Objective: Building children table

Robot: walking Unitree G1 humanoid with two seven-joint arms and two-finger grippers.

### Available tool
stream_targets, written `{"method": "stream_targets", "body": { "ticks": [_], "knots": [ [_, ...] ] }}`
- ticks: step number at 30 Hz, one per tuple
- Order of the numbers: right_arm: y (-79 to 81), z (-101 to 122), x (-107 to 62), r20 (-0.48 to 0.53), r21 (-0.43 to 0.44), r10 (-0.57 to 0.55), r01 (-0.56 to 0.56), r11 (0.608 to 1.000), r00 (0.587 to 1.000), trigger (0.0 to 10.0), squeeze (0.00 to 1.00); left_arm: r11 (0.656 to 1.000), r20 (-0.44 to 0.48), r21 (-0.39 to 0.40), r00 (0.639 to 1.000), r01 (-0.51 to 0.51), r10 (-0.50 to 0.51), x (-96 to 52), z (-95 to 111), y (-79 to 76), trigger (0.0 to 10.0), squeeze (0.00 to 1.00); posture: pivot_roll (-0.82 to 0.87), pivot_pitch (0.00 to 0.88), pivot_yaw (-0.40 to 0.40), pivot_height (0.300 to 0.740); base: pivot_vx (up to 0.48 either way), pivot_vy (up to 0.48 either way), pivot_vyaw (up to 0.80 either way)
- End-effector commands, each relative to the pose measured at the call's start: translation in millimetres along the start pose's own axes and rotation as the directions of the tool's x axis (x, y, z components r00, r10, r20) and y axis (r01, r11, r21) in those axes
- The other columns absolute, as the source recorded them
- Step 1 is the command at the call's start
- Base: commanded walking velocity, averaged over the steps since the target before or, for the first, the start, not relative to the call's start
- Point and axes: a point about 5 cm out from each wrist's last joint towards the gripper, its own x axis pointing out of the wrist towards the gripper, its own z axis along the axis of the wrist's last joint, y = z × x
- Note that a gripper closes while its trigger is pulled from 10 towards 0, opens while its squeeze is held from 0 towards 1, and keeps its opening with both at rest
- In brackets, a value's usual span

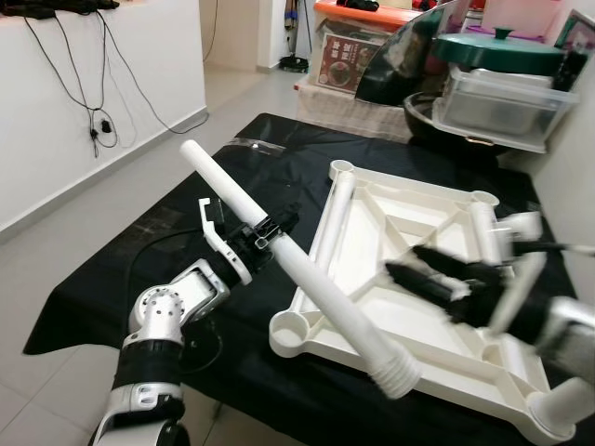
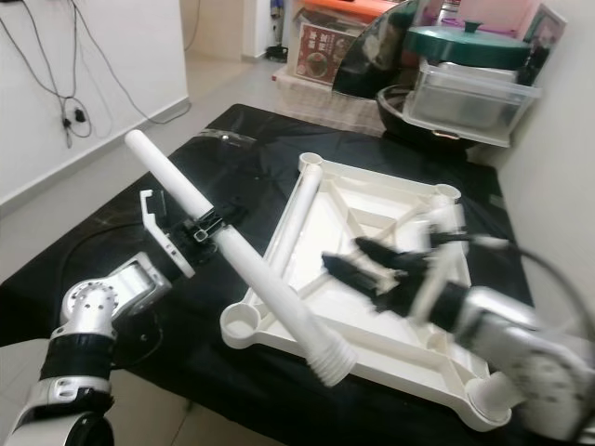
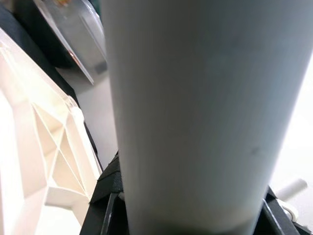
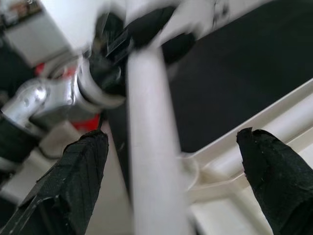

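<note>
Upturned cream plastic children's table top [image 1: 409, 279], ribbed on its underside with round sockets at the corners, lying on a black cloth-covered table [image 1: 121, 269]. Long white plastic table leg [image 1: 288, 260], tubular with a ridged threaded end, clenched near its middle by the left gripper [image 1: 265, 232] and held at a slant above the near left corner socket, threaded end low and just past the top's front edge. Same leg close up in the left wrist view [image 3: 195, 117], with the ribbed top beside it. Right gripper [image 1: 437, 279], blurred, hovering over the middle of the top with black fingers [image 4: 78, 176] spread apart and grasping nothing, pointed toward the leg. Two white tubular rails molded along the top's left and right edges. Behind, a clear plastic storage box [image 1: 502, 102] under a dark green round lid [image 1: 497, 46], and a red printed carton [image 1: 339, 60] whose writing is too small to read. Black cables [image 1: 93, 84] hanging down the white wall.
</note>
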Motion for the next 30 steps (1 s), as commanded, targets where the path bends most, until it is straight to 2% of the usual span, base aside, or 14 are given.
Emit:
{"method": "stream_targets", "body": {
  "ticks": [1, 4, 12, 13, 15, 21, 25, 28, 30],
  "knots": [
    [1.4, 0.5, -0.1, -0.019, -0.011, -0.011, 0.011, 1.0, 1.0, 10.0, 0.0, 1.0, -0.014, 0.012, 1.0, 0.012, -0.012, 0.7, -2.7, -1.9, 0.0, 0.0, 0.08, 0.0, -0.11, 0.74, 0.0, 0.0, 0.0],
    [9.6, -7.7, 12.6, -0.093, 0.005, 0.019, -0.019, 1.0, 0.996, 10.0, 0.0, 0.999, -0.044, 0.028, 0.999, 0.017, -0.015, 1.5, -7.8, -2.4, 0.0, 0.0, 0.07, 0.0, -0.113, 0.74, 0.0, 0.0, 0.0],
    [16.6, -17.7, 26.4, -0.175, -0.001, 0.046, -0.047, 0.999, 0.984, 10.0, 0.0, 0.999, -0.075, 0.03, 0.997, 0.034, -0.031, 5.0, -13.7, -4.2, 0.0, 0.0, 0.07, 0.0, -0.113, 0.74, 0.0, 0.0, 0.0],
    [16.6, -17.7, 26.4, -0.175, -0.001, 0.046, -0.047, 0.999, 0.984, 10.0, 0.0, 0.999, -0.075, 0.03, 0.997, 0.034, -0.031, 5.0, -13.7, -4.2, 0.0, 0.0, 0.07, 0.0, -0.113, 0.74, 0.0, 0.0, 0.0],
    [15.2, -26.5, 35.8, -0.261, -0.043, 0.032, -0.045, 0.998, 0.965, 10.0, 0.0, 0.998, -0.104, 0.035, 0.993, 0.052, -0.048, 8.7, -16.8, -7.3, 0.0, 0.0, 0.08, 0.0, -0.111, 0.74, 0.0, 0.0, 0.0],
    [14.1, -28.9, 42.2, -0.343, -0.09, 0.018, -0.052, 0.995, 0.939, 10.0, 0.0, 0.996, -0.142, 0.04, 0.987, 0.076, -0.069, 12.2, -22.2, -10.7, 0.0, 0.0, 0.08, 0.0, -0.112, 0.74, 0.0, 0.0, 0.0],
    [14.0, -28.7, 43.2, -0.36, -0.101, 0.011, -0.051, 0.994, 0.933, 10.0, 0.0, 0.996, -0.15, 0.042, 0.986, 0.082, -0.075, 12.8, -23.7, -11.6, 0.0, 0.0, 0.08, 0.0, -0.112, 0.74, 0.0, 0.0, 0.0],
    [5.6, -40.4, 44.7, -0.44, -0.121, -0.04, -0.015, 0.993, 0.897, 10.0, 0.0, 0.994, -0.167, 0.038, 0.982, 0.099, -0.091, 15.5, -29.6, -14.8, 0.0, 0.0, 0.08, 0.0, -0.118, 0.74, 0.0, 0.0, 0.0],
    [4.9, -44.1, 44.3, -0.458, -0.122, -0.046, -0.012, 0.992, 0.888, 10.0, 0.0, 0.994, -0.17, 0.037, 0.981, 0.102, -0.094, 15.6, -30.6, -15.2, 0.0, 0.0, 0.08, 0.0, -0.118, 0.74, 0.0, 0.0, 0.0]
  ]
}}
